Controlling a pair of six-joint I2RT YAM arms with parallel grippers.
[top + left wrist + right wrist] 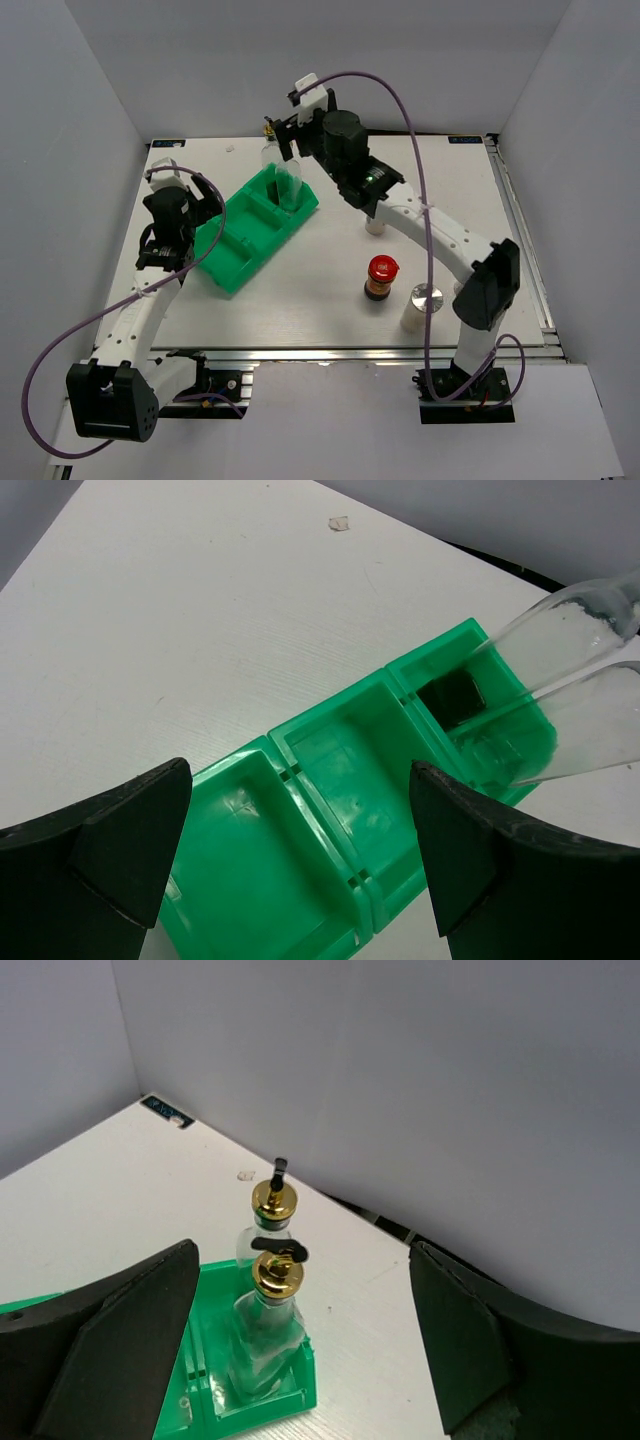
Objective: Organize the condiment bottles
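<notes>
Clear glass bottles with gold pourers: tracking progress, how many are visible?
2. Near glass bottle stands in the green plastic tray's end compartment; far glass bottle close behind, base hidden.

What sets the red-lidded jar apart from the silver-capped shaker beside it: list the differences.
Lid: the jar has a red one, the shaker a flat silver cap. Body: the jar is dark, the shaker pale. Place: the shaker stands right of the jar, nearer the near edge of the table. Both stand upright on it, outside the tray.
</notes>
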